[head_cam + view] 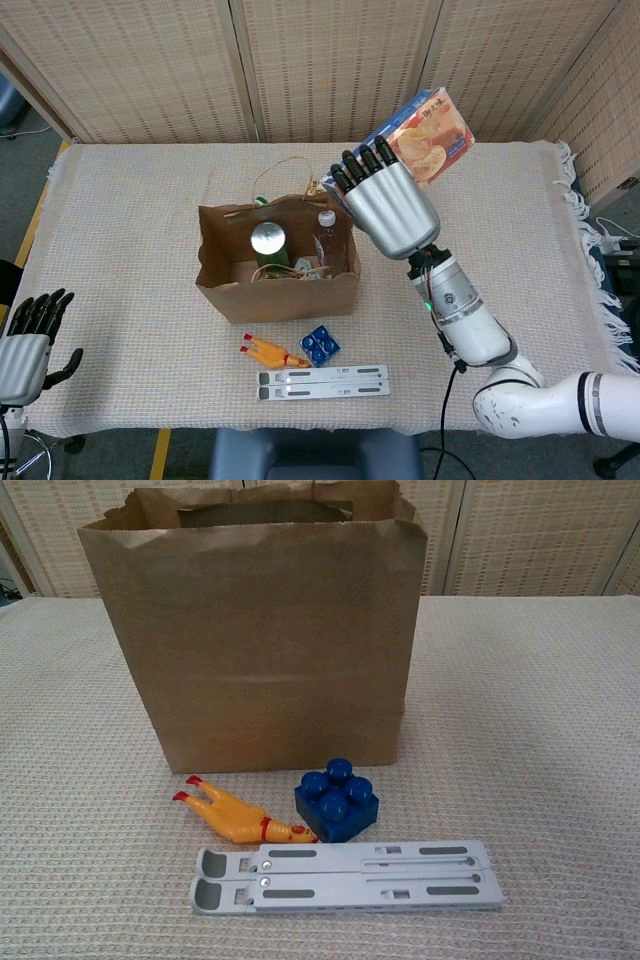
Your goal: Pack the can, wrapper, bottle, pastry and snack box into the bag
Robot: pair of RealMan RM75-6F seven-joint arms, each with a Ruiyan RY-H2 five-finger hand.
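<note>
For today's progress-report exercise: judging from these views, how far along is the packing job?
Nearly finished. Done: the can and bottle stand inside the bag, with other items I cannot identify beside them. In hand: the right hand holds the snack box raised near the bag's opening. Left: lowering the box in. The left hand is idle over the table's left edge.

The right hand (388, 208) was raised high, fingers gripping a box (432, 137). The left hand (25, 345) rested low, apparently empty, fingers apart.

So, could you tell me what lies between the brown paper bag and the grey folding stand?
A yellow rubber chicken and a blue toy brick, clearest in the chest view.
</note>
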